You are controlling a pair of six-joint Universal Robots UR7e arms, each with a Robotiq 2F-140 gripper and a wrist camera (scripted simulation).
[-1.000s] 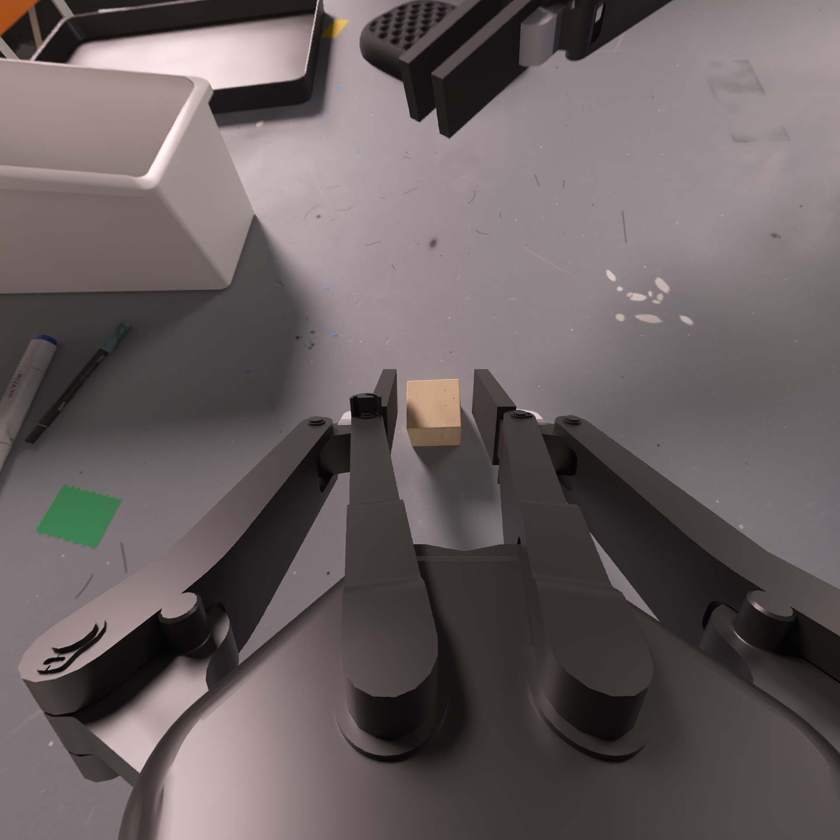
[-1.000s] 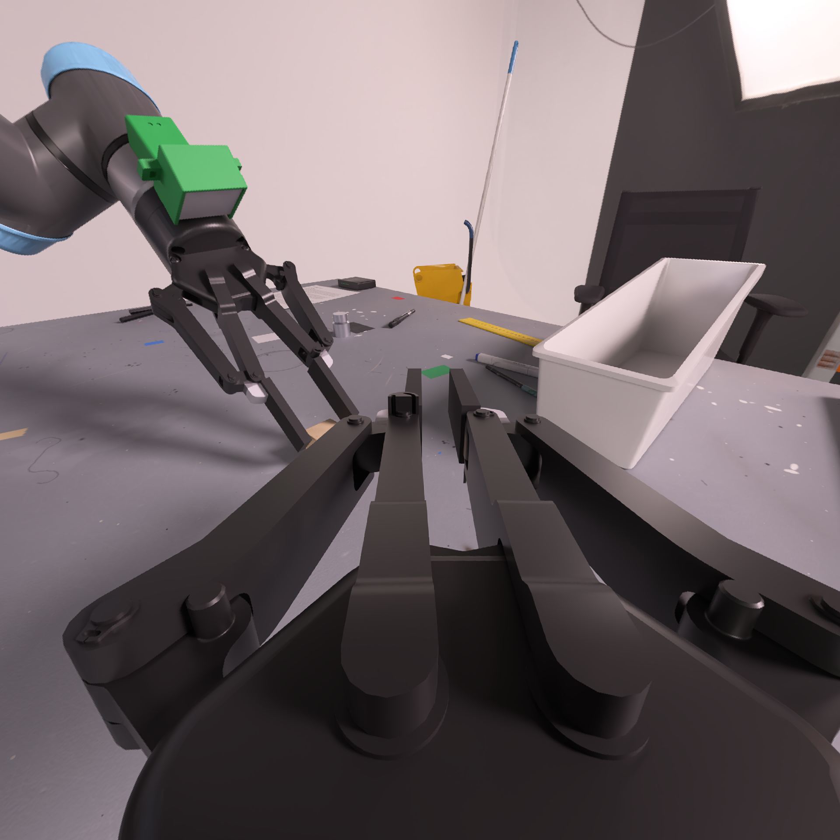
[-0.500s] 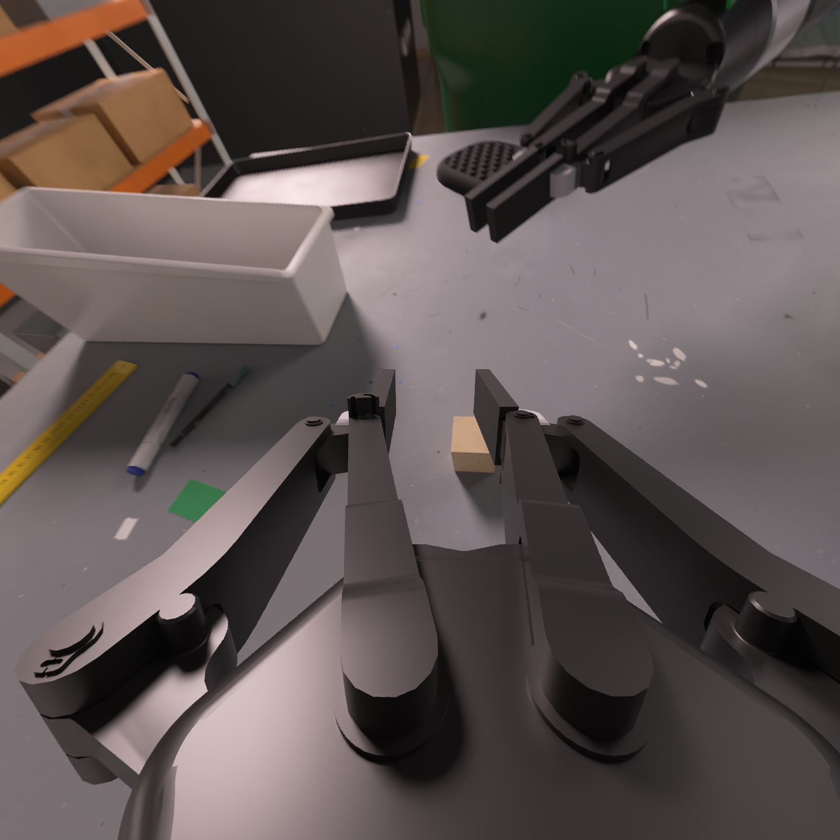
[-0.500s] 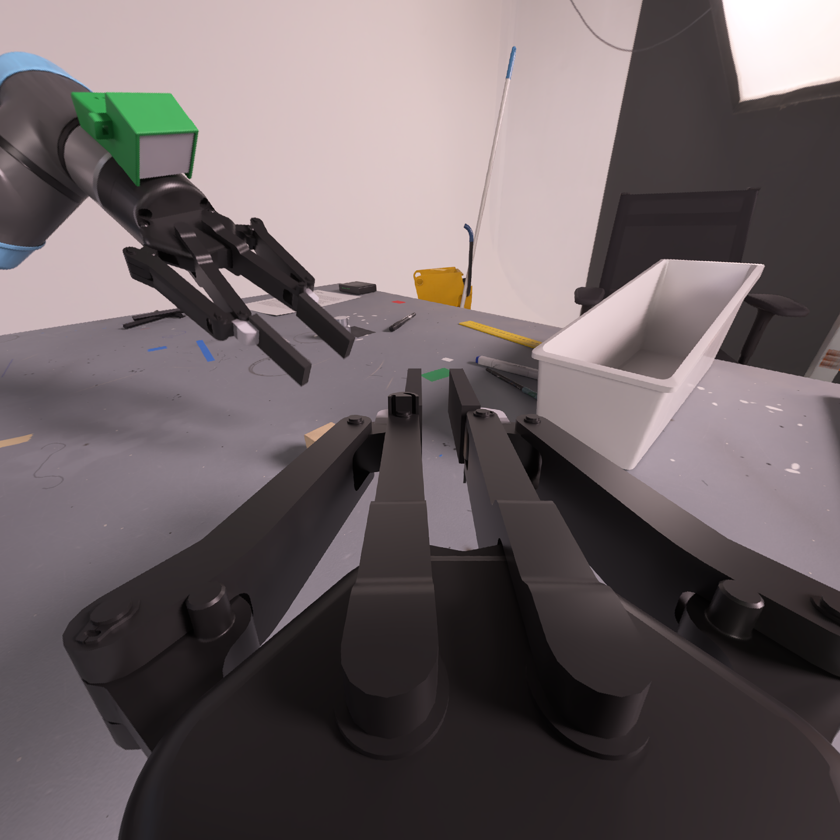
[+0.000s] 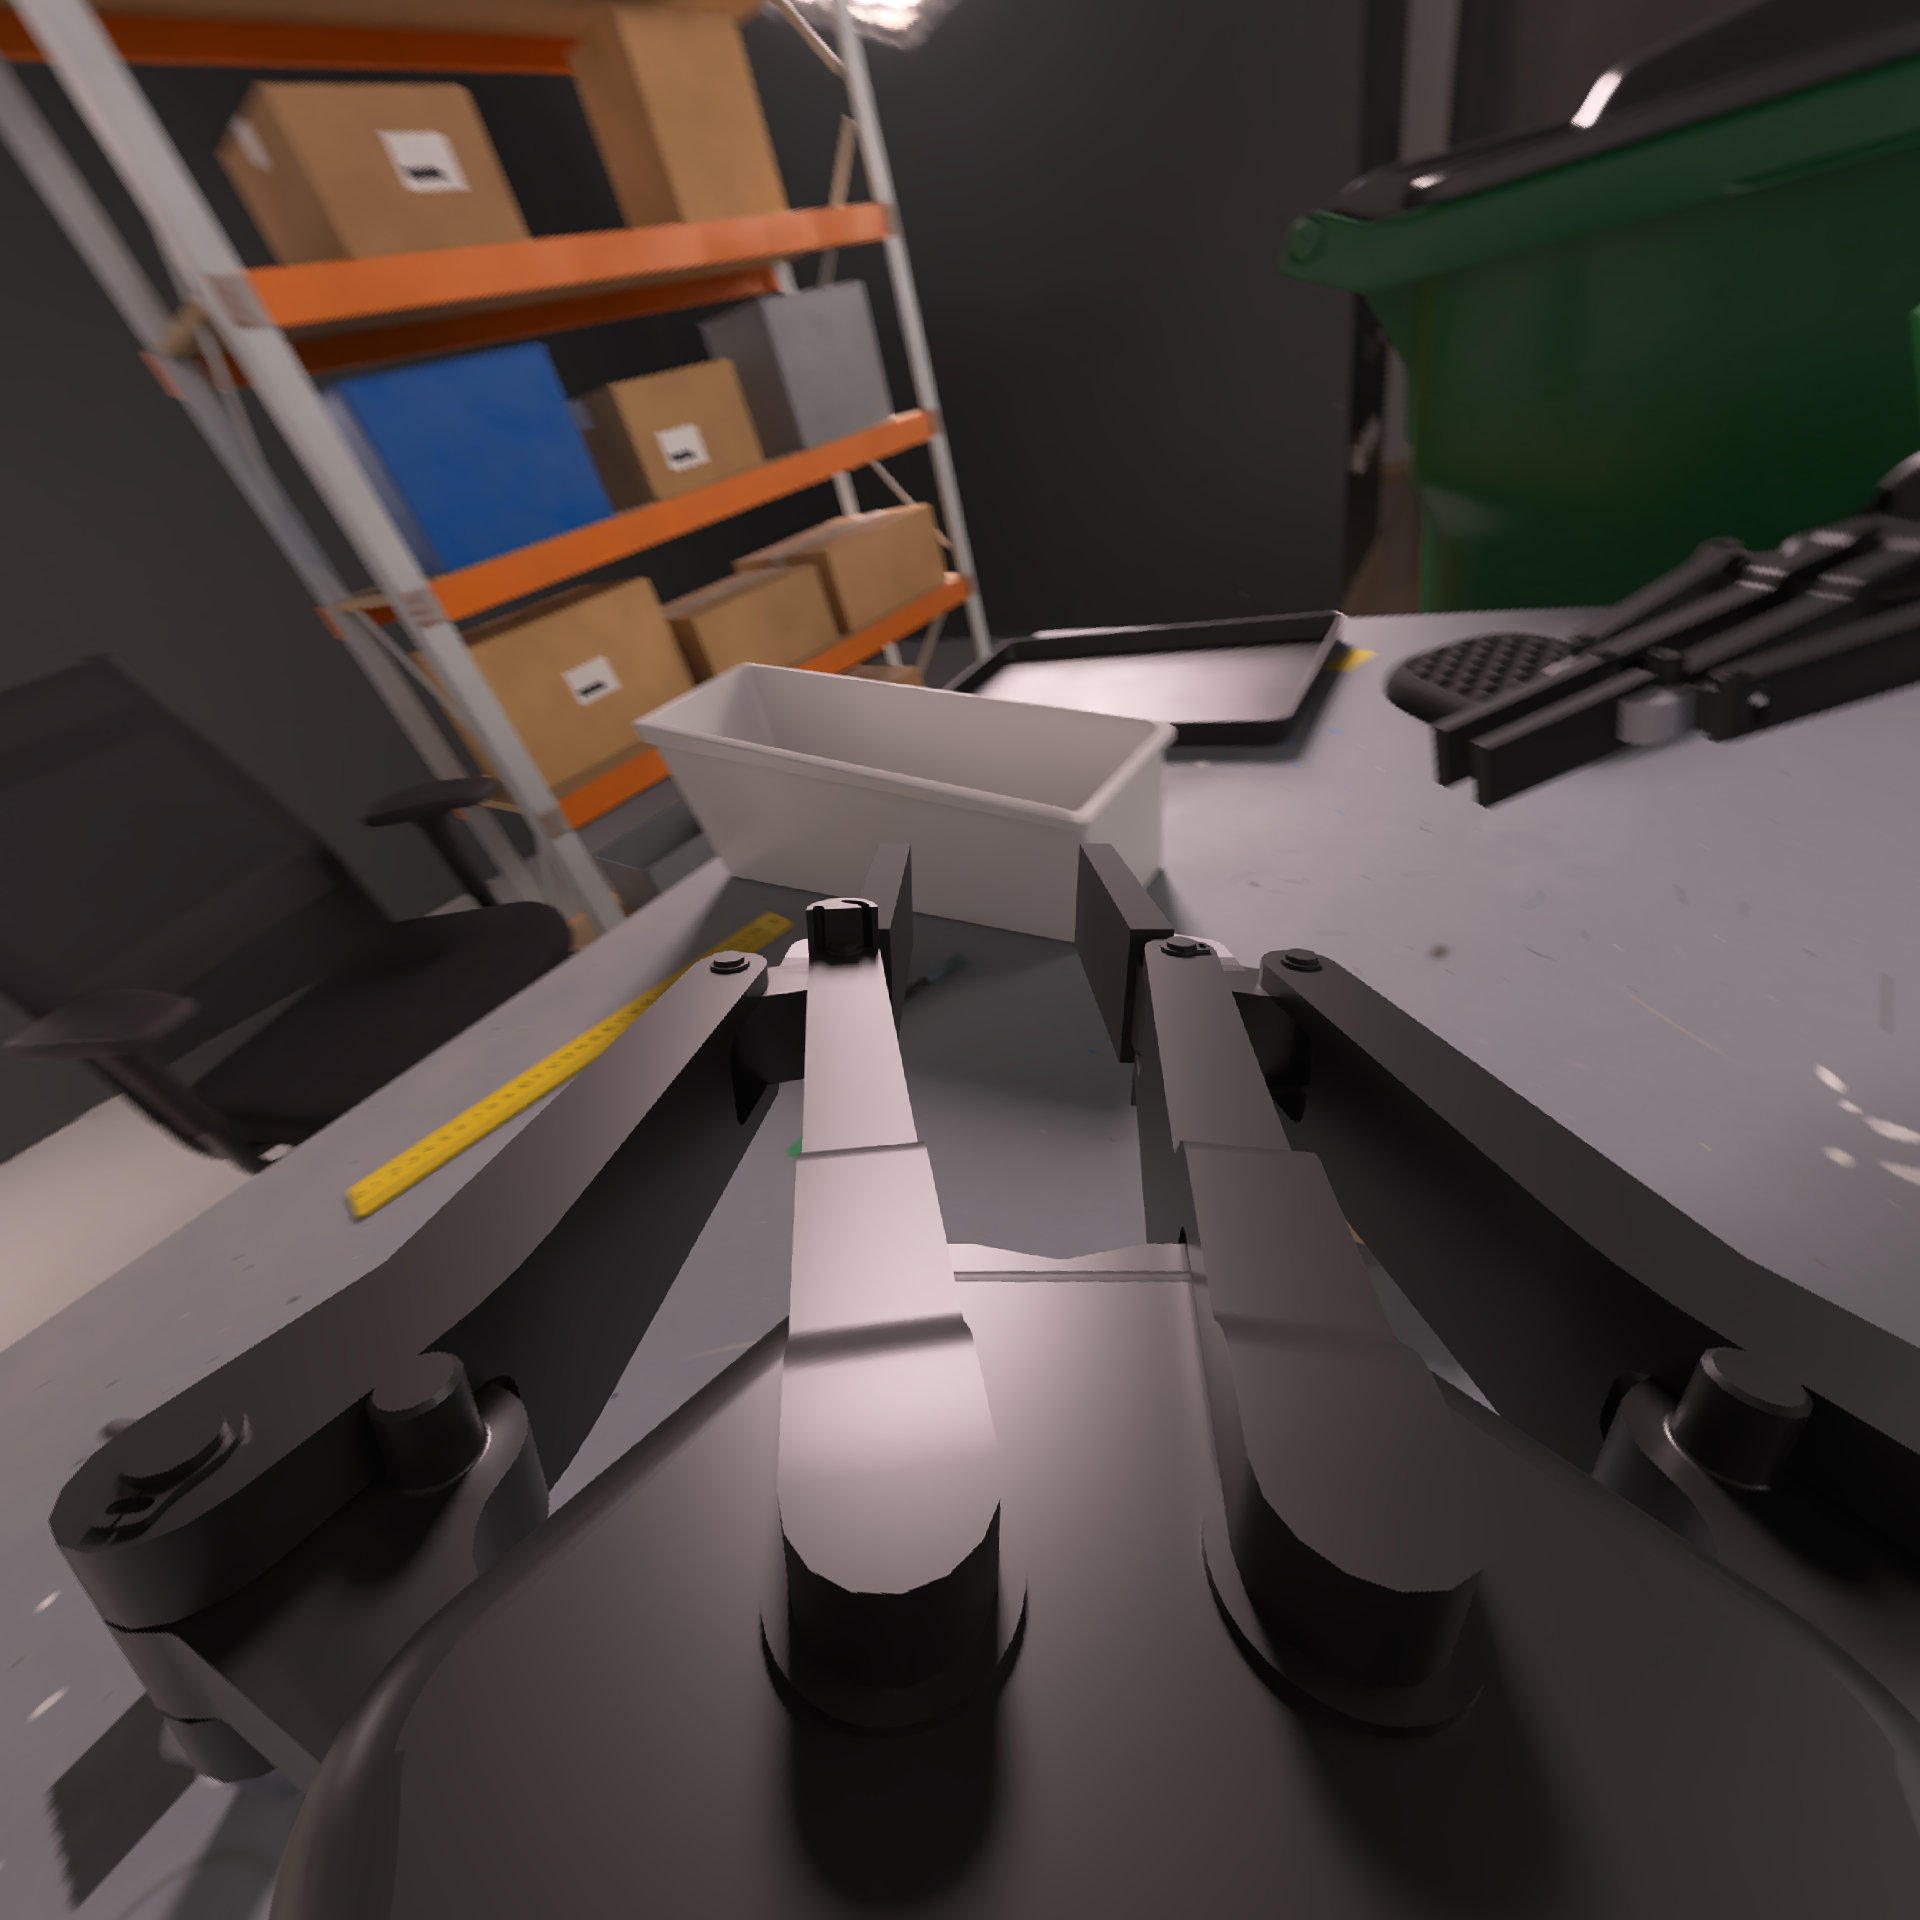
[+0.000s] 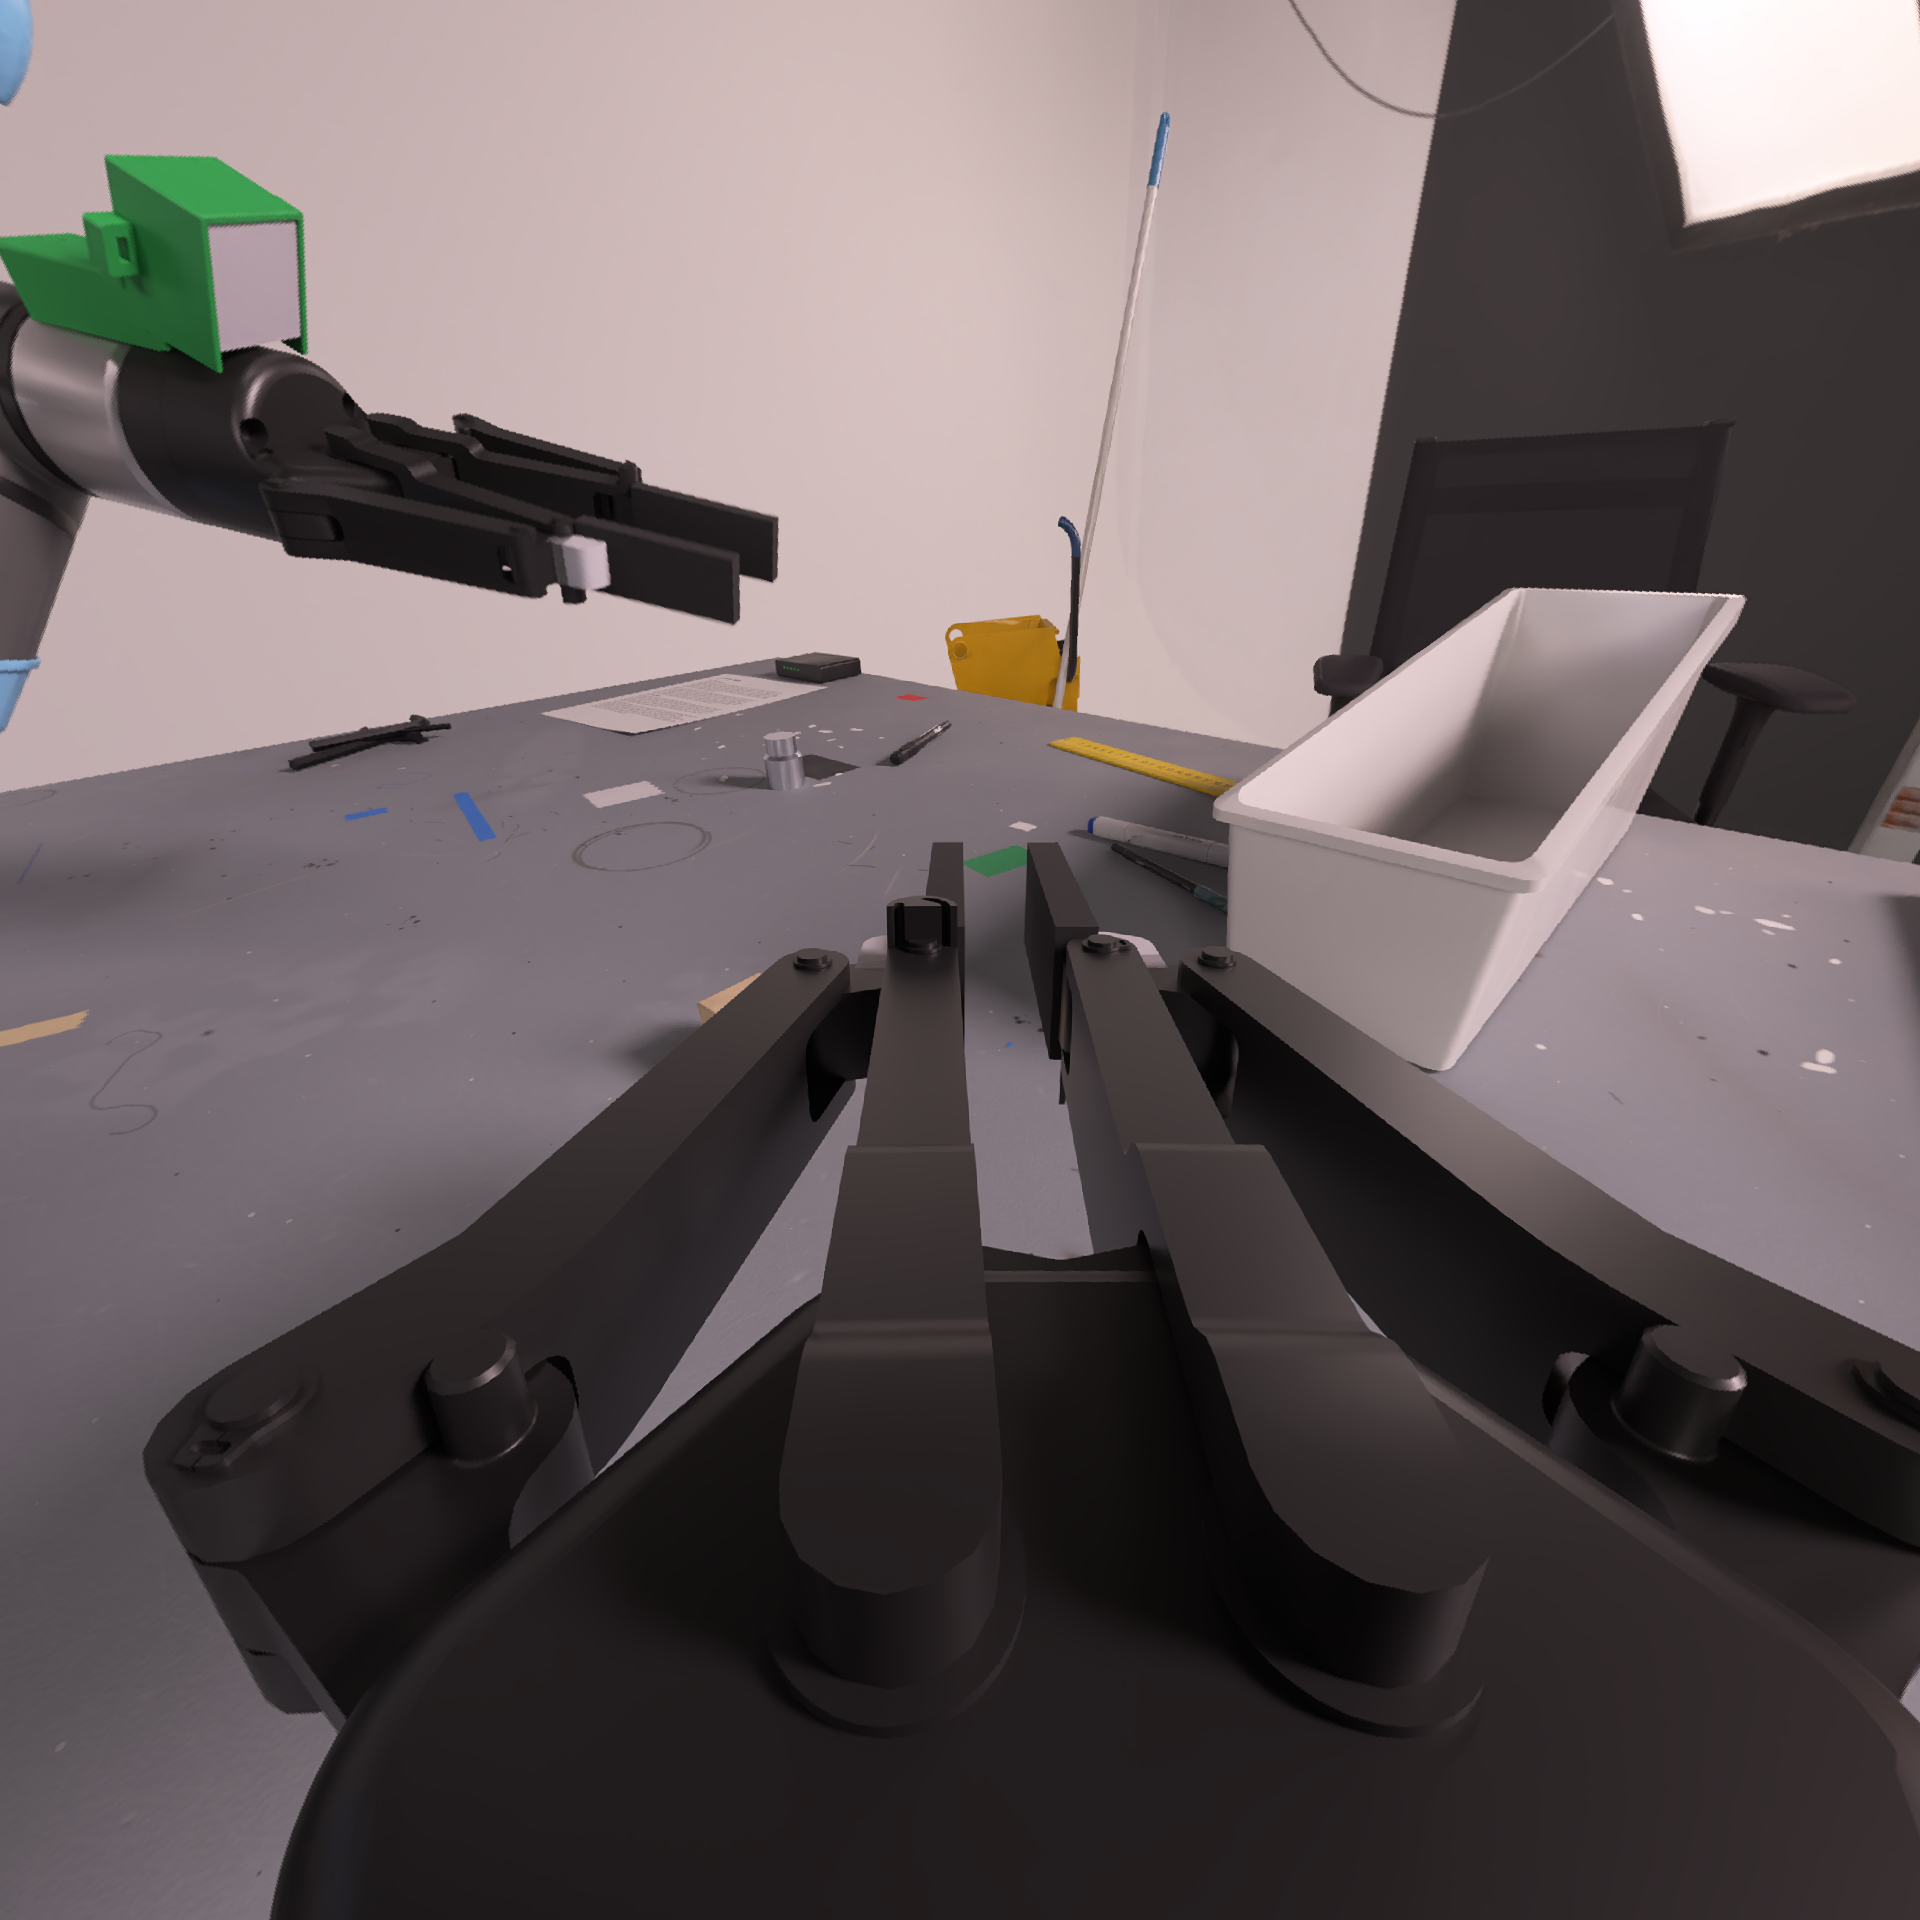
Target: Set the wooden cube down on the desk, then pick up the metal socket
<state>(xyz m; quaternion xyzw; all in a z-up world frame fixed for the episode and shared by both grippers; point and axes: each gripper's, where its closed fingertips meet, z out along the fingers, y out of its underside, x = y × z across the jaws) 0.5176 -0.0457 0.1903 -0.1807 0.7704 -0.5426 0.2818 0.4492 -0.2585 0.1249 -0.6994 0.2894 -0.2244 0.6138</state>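
The wooden cube (image 6: pixel 727 1004) lies on the grey desk (image 6: pixel 312 987); only a tan corner shows past my right gripper's left link. The metal socket (image 6: pixel 781 761) stands upright farther back near a black pen. My left gripper (image 5: pixel 1000 923) is open and empty; it shows in the right wrist view (image 6: pixel 756 569) high above the desk, held nearly level, left of and above the cube. My right gripper (image 6: pixel 1000 888) is empty with its jaws a narrow gap apart, low over the desk. It shows at the far right of the left wrist view (image 5: pixel 1475 758). Neither the cube nor the socket shows in the left wrist view.
A white bin (image 6: pixel 1455 831) stands right of my right gripper and straight ahead of the left one (image 5: pixel 1117 805). A marker (image 6: pixel 1153 837), a yellow ruler (image 6: pixel 1143 767) and a green patch (image 6: pixel 995 860) lie near it. A black tray (image 5: pixel 1143 675) sits behind the bin.
My left gripper has risen away from the cube and tilted up to nearly level, leaving the cube on the desk. The right gripper has not moved.
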